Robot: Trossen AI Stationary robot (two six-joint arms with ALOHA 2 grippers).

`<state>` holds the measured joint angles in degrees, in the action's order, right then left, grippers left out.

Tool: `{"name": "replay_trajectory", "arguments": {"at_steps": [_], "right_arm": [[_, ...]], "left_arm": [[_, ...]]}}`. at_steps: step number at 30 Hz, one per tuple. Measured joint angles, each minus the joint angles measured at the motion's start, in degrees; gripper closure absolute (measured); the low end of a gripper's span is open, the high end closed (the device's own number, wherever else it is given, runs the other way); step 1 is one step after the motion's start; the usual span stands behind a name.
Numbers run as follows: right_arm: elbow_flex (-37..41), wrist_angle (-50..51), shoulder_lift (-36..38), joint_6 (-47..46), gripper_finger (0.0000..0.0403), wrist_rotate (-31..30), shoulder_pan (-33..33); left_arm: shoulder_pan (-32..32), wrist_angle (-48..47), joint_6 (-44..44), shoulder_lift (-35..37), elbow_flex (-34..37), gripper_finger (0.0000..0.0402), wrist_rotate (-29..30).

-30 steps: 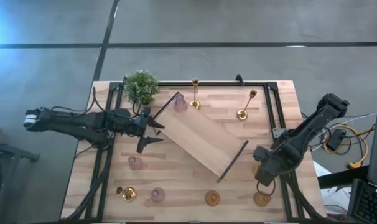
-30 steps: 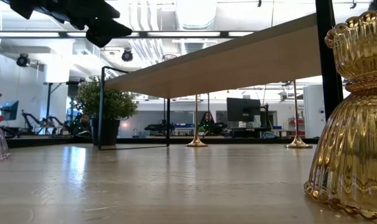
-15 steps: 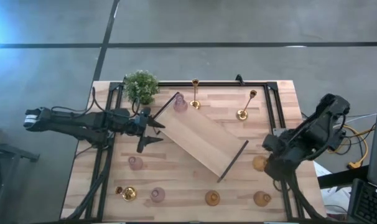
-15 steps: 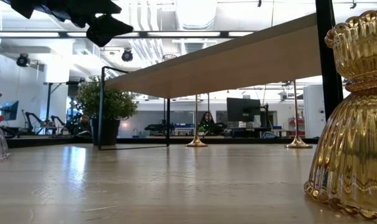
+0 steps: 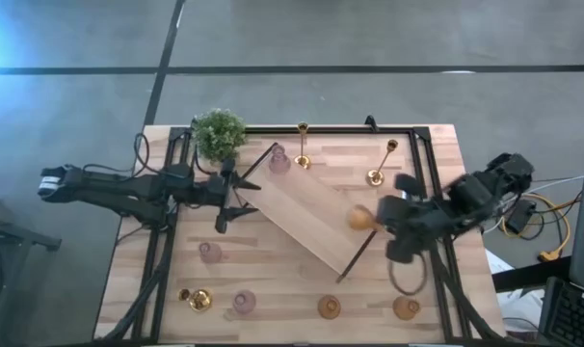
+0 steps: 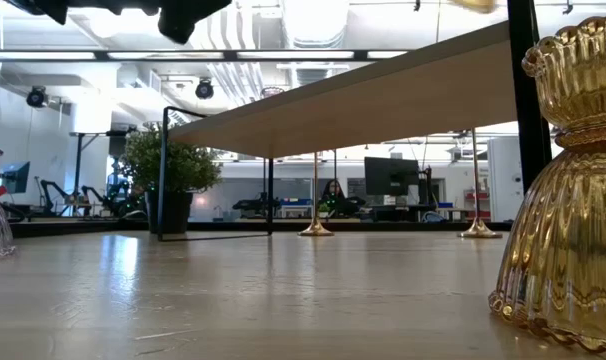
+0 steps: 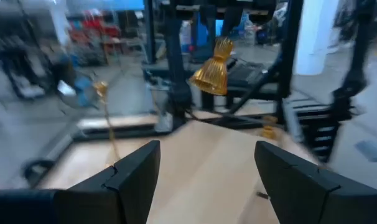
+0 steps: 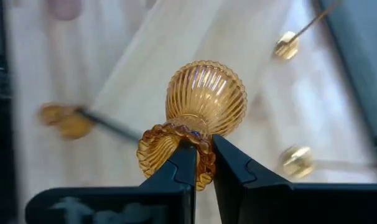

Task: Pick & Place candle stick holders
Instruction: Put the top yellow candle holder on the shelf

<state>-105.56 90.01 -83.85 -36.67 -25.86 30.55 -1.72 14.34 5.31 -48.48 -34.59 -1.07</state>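
Observation:
My right gripper (image 5: 377, 220) (image 8: 204, 148) is shut on an amber ribbed glass candle holder (image 5: 359, 218) above the right end of the long light-wood tray (image 5: 311, 217). The holder also shows in the left wrist view (image 7: 212, 70). My left gripper (image 5: 234, 202) (image 7: 201, 180) is open and empty at the tray's left end. Two more amber holders (image 5: 329, 306) (image 5: 405, 307) stand by their bases near the front edge. Pink glass holders (image 5: 209, 253) (image 5: 244, 302) (image 5: 278, 159) and thin gold ones (image 5: 302, 145) (image 5: 379, 164) stand on the table. My right gripper pinches the amber holder's scalloped cup rim (image 8: 176, 138) between its two fingers. The fingers come steeply down from the table's right side. The holder is lifted clear above the tray, tilted, with its ribbed flared base (image 8: 207, 96) pointing away from the gripper.
A green potted plant (image 5: 218, 133) stands at the far left corner. A low gold holder (image 5: 198, 300) sits at the near left. A black frame (image 5: 422, 173) runs around the table top. An amber holder (image 6: 568, 180) stands close to the low camera.
My right gripper has lifted the amber holder off the table near the right edge. It has carried the holder up and toward the left and far side, over the tray's right end. The holder now hangs clear and tilted.

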Motion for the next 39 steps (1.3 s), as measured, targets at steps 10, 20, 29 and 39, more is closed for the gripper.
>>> {"name": "replay_trajectory", "arguments": {"at_steps": [10,20,29,39], "right_arm": [[-13.05,-0.58,-9.22,19.85,0.0383,-5.91,-13.17],[-21.63,-0.18,-16.85,28.54,0.0383,-4.24,-18.07],[-24.46,0.06,-18.98,30.67,0.0383,-4.04,-18.72],[-24.22,0.03,-19.04,31.11,0.0383,-3.89,-18.83]], "left_arm": [[-1.36,2.98,11.57,-10.48,-5.49,0.0136,19.55],[-4.05,2.78,24.97,-24.33,-16.83,0.0136,30.93],[-5.06,2.77,33.33,-33.85,-27.23,0.0136,31.22],[-5.57,2.61,38.60,-41.59,-36.80,0.0136,31.20]]}}
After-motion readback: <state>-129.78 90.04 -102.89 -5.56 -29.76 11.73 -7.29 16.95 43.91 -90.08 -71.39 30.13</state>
